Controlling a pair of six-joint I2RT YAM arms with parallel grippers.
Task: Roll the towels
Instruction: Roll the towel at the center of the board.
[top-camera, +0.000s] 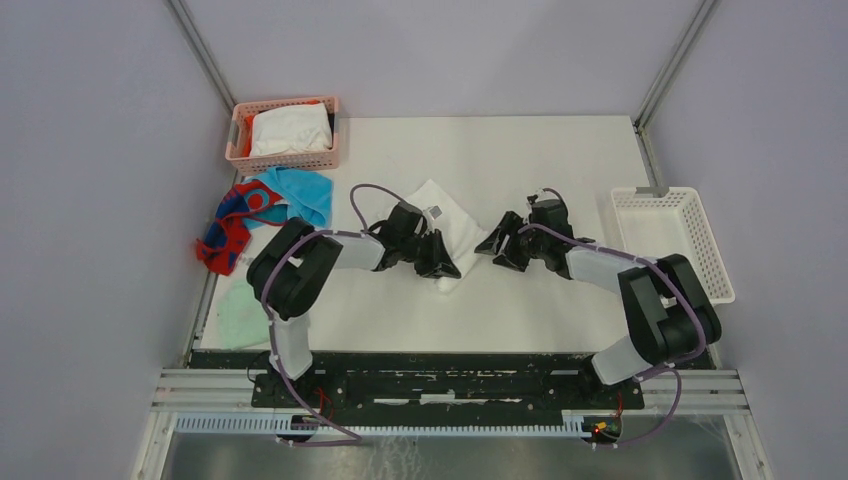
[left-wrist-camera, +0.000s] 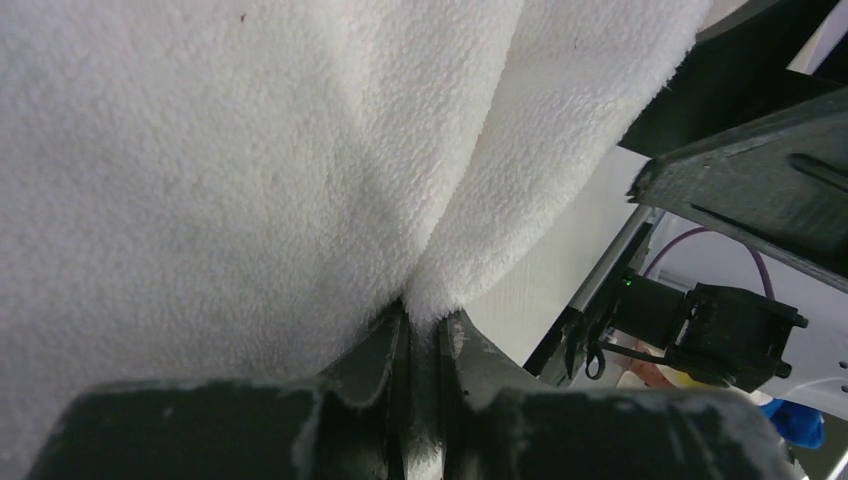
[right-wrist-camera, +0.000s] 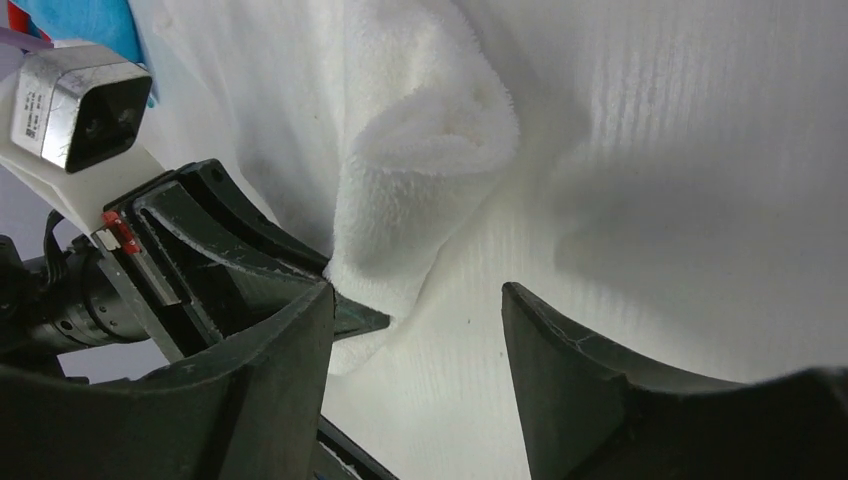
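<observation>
- Risk: the plain white terry towel may slip from the thin pinch or sag open, as only one side is gripped.
- Left jaws: almost closed, pinching a towel fold.
- Right jaws: wide apart and holding nothing. The towel's folded end lies just beside one finger, mid-desk.

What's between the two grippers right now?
A corner of the white towel, top view; left gripper pinches it, right gripper stands open beside it.
</observation>
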